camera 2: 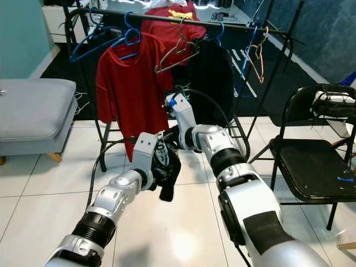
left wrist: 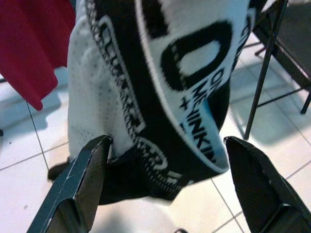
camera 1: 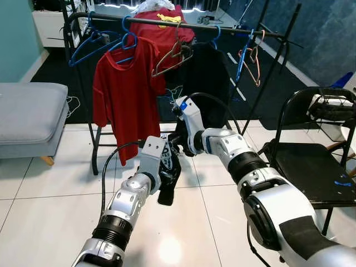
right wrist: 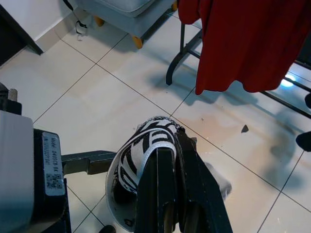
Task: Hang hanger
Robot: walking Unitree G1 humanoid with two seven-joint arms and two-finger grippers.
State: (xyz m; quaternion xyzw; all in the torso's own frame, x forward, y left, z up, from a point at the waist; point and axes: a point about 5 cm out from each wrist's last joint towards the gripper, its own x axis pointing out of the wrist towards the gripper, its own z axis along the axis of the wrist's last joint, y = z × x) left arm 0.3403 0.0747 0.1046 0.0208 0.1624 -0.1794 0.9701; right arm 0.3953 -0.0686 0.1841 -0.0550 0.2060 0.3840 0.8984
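— Right gripper (right wrist: 167,160) pinched the black-and-white garment (camera 1: 168,172) before the clothes rail (camera 1: 183,23). Why?
— Likely to steady it; left gripper (left wrist: 165,179) stood spread around it. No hanger visible inside.

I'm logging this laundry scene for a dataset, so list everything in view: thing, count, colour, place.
Garment: one, black and white with lettering, held between both pincers above the floor.
Clothes rack: one, black, ahead of the robot.
T-shirt: one, red, on a blue hanger on the rack's left part.
Second red garment: one, behind the rail.
Black garment: one, hanging right of centre.
Bare hangers: several, blue, brown and orange, along the rail.
Bench: one, grey, at the left.
Folding chair: one, black, at the right.
Floor: white tiles.
Left pincer: open, fingers either side of the garment.
Right pincer: shut on the garment.
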